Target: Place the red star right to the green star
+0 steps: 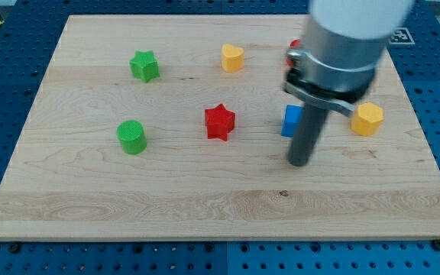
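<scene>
- Here, the red star point(220, 121) lies flat mid-board, no long axis, one point toward the far edge; green star point(145, 66) sits far-left of it
- My tip point(300, 162) rests right of the red star, apart, holding nothing; blue block point(291, 121) just behind the rod

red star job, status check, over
My tip down on board, to the view's right of red star, no contact. Red star below-right of green star. Nothing between them.
</scene>
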Tool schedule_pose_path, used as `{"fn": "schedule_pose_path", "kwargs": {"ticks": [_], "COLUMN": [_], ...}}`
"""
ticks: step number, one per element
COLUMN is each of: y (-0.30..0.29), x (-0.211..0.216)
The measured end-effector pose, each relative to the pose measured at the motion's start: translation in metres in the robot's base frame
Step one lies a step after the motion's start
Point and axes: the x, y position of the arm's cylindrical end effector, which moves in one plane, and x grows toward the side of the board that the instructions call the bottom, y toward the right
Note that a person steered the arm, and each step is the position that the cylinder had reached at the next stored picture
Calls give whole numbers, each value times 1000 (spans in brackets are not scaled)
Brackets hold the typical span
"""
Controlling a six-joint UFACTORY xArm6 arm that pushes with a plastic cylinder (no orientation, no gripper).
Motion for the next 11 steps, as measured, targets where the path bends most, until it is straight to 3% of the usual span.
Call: {"fn": "schedule_pose_path", "kwargs": {"ticks": [2,4,6,7,8,9,11], "y": [-49,-29,-67,-119,-145,-140,-117], "x": [-60,-44,-5,-34,-107,-128,-65]}}
